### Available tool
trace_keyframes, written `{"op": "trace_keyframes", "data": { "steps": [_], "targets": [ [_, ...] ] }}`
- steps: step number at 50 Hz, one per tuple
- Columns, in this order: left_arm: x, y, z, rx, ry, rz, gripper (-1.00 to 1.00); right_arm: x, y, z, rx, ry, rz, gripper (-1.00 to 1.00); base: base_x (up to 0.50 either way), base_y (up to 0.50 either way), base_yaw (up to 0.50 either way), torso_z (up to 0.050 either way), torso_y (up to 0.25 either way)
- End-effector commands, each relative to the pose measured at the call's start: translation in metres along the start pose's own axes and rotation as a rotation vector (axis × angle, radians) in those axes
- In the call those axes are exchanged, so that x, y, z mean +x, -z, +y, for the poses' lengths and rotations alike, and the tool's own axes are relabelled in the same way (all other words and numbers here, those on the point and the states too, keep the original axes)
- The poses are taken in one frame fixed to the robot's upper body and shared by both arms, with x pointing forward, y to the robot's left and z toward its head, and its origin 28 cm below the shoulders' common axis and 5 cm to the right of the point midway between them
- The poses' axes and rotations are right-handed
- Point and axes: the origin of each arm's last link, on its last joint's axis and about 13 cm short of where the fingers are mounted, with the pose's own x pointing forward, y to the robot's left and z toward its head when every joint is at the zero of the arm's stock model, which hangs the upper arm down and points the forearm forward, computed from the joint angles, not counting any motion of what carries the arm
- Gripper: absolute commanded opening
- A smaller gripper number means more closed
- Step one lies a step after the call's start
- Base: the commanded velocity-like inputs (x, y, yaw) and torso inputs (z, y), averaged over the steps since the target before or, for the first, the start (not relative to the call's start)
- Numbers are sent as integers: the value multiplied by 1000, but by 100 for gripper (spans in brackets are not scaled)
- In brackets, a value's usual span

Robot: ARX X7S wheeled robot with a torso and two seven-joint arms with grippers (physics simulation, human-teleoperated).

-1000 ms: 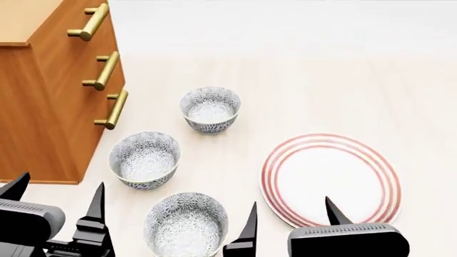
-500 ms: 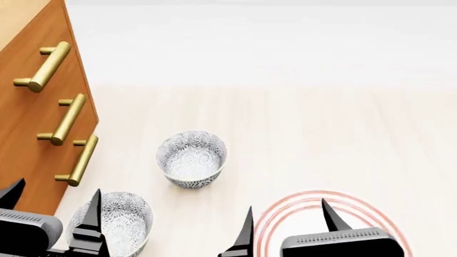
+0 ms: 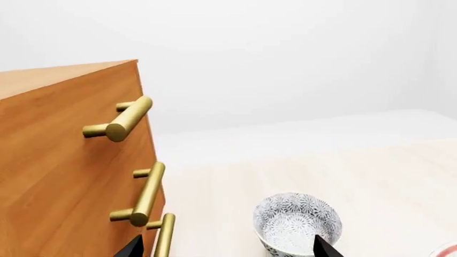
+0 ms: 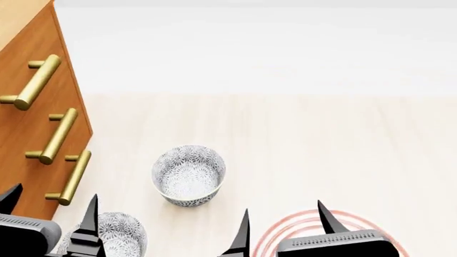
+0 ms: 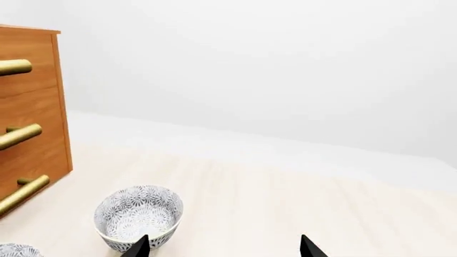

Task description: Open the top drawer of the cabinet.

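The orange-brown cabinet [image 4: 21,134] stands at the left of the head view with three stacked drawers, all shut. The top drawer [image 4: 18,64] carries the highest brass bar handle [image 4: 30,83]; it also shows in the left wrist view [image 3: 127,119] and partly in the right wrist view [image 5: 14,67]. My left gripper [image 4: 51,211] is open and empty, low at the front left, in front of the cabinet's lowest handle [image 4: 74,178]. My right gripper [image 4: 283,222] is open and empty at the front, right of the bowls. In the wrist views only the fingertips [image 3: 325,247] [image 5: 138,247] show.
A patterned bowl [image 4: 188,174] sits on the pale surface right of the cabinet. A second bowl [image 4: 114,235] lies by my left gripper. A red-ringed plate [image 4: 286,235] lies under my right gripper. The middle handle [image 4: 59,136] juts out.
The view has shifted: the cabinet, bowls and plate slid down and left in the head view, the third bowl left the frame. Both grippers stay open.
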Motion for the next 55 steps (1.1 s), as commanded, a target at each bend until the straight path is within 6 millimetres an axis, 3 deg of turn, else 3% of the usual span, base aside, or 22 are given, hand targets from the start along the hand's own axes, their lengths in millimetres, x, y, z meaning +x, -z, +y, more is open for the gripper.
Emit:
{"op": "trace_keyframes", "data": {
  "steps": [1,4,9,11,13,38,39,45,55],
  "targets": [
    [0,0,3,-1,-7,3,100,1,1,0,52,0,-13,100,4,0,0,0,0],
    [4,-6,9,247,-70,-119,100,0,2,0,32,1,9,100,0,0,0,0,0],
    [10,-27,26,1134,-131,-341,100,0,1,-1,32,4,10,100,0,0,0,0,0],
    [11,-31,29,1315,-140,-364,100,-1,1,-1,33,2,9,100,0,0,0,0,0],
    [13,-37,33,1376,-184,-383,100,-1,2,-1,34,0,8,100,0,0,0,0,0],
    [14,-31,43,1364,-175,-344,100,0,3,0,33,-1,3,100,0,0,0,0,0],
    [17,-34,46,1438,-238,-369,100,1,3,0,32,-1,3,100,0,0,0,0,0],
    [40,-56,51,1415,-255,-364,100,0,3,1,24,2,4,100,0,0,0,0,0],
    [65,-64,57,1418,-258,-320,100,-3,2,-3,31,16,-2,100,0,0,0,0,0]
  ]
}}
